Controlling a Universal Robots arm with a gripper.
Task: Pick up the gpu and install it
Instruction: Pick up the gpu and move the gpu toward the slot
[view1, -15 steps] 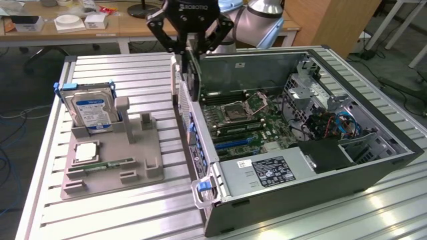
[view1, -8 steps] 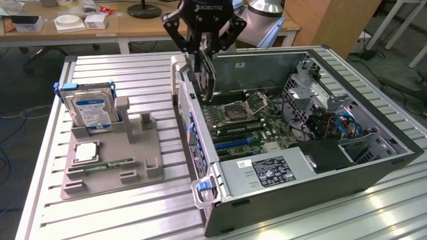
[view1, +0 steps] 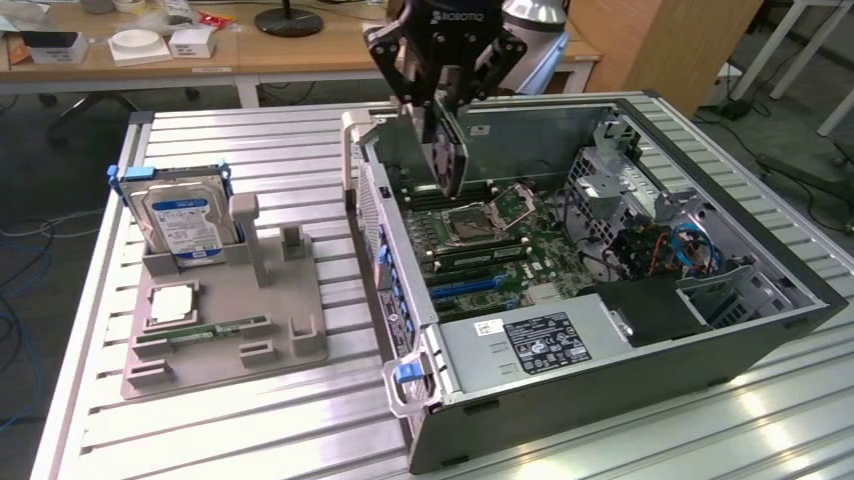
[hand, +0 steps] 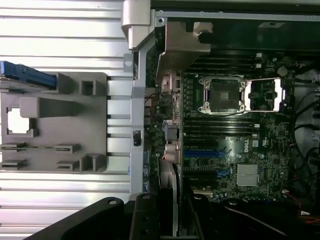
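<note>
On our ribbed silver metal table (view1: 267, 430), light wooden desks (view1: 334, 55) behind, we see a grey plastic parts stand (view1: 267, 300), then the black gripper (view1: 447, 95) clamped on the thin dark gpu card (view1: 445, 160), upright over the open black computer case (view1: 641, 390).

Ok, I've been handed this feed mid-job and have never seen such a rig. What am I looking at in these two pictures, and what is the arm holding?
This is one robot arm ending in a gripper, a two-fingered clamp. The exterior view comes from a camera off the arm, looking down on a ribbed metal table. The wrist view comes from a camera on the arm itself, looking down past the gripper.

The gripper is shut on the gpu, a thin dark card. It hangs edge-down over the motherboard inside the open computer case, and it does not look seated yet.

On the exterior view's left stands a grey holder. It has a hard drive upright in it and a memory stick standing on its long edge.
</note>
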